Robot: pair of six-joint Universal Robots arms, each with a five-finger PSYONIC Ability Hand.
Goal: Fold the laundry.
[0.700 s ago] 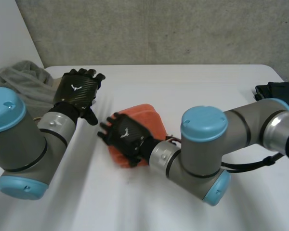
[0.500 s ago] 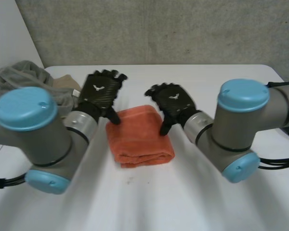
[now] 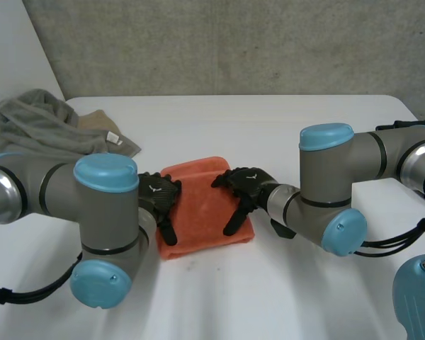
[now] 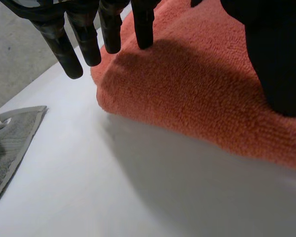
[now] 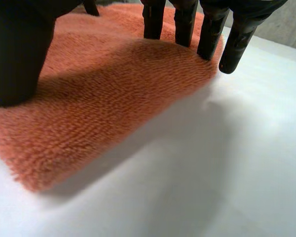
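Note:
An orange towel, folded into a thick rectangle, lies in the middle of the white table. My left hand rests on its left edge, fingers straight. In the left wrist view those fingers reach the towel's far corner and the thumb lies on the pile. My right hand sits on the right edge, also with straight fingers. The right wrist view has its fingers at the towel's far edge and the thumb pressed on top. Neither hand grips the cloth.
A heap of grey towel with a beige cloth lies at the back left; its edge is near the left hand. Dark clothing sits at the table's right edge.
Both hands have dropped from above the towel's back corners onto its left and right edges. The towel has shifted and straightened a little.

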